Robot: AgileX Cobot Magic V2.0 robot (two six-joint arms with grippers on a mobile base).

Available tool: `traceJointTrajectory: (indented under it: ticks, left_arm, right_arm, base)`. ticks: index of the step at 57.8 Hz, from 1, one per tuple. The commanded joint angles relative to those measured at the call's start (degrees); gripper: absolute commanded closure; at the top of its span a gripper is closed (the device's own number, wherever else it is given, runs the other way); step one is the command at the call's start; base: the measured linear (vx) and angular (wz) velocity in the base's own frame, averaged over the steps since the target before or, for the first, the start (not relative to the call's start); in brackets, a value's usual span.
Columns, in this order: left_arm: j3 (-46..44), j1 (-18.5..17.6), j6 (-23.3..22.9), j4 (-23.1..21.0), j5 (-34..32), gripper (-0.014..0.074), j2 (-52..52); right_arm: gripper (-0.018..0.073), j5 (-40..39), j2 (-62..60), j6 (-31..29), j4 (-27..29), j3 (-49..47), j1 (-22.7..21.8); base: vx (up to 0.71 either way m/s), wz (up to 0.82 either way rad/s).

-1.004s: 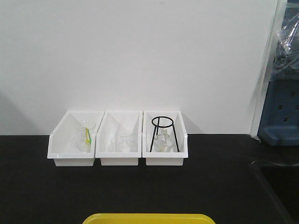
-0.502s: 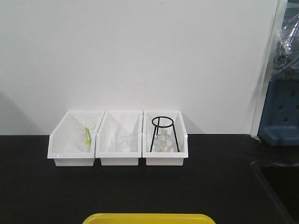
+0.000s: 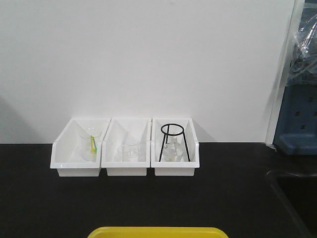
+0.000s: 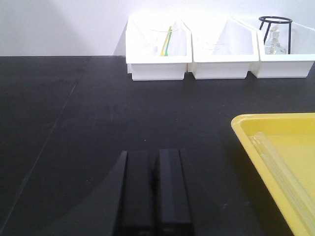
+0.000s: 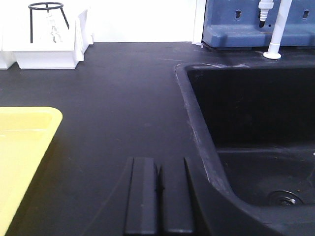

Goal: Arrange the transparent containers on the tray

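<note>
1. Left wrist view: the left gripper (image 4: 153, 189) sits low over the black bench (image 4: 74, 123), its two dark fingers pressed together with nothing between them.
2. To its right lies the yellow tray (image 4: 246, 135), far-left corner well ahead of the gripper. Inside the tray, along the left wall, a long clear test tube (image 4: 278, 169) seems to lie flat; its long axis runs from the far-left part of the tray toward the near right. The glass is faint, so I cannot tell how many tubes are there.
3. Far across the bench stand three white bins (image 4: 158, 69) holding small glassware and a black wire stand (image 4: 275, 22).
4. Right wrist view: the right gripper (image 5: 158, 196) is likewise closed and empty. The tray's right edge (image 5: 47, 128) lies to its left, the sink (image 5: 246, 123) to its right. No tube shows on this side.
5. Judging from this, the left arm is nearer to the tube.
</note>
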Motion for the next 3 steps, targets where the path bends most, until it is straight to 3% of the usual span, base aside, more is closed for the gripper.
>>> traceJointTrajectory:
  ticks: [1, 3]
  left_arm:
    - [1.96, 0.1, -0.32, -0.29, -4.63, 0.0604, -0.82]
    - [1.96, 0.1, -0.32, -0.29, -4.63, 0.0604, -0.82]
  right_arm:
    - [0.0572, -4.72, -0.43, -0.48, -0.26, 0.53, -0.43]
    - [0.0572, -4.72, -0.43, -0.48, -0.26, 0.53, -0.43]
  base:
    - [0.0, 0.0]
    - [0.0, 0.0]
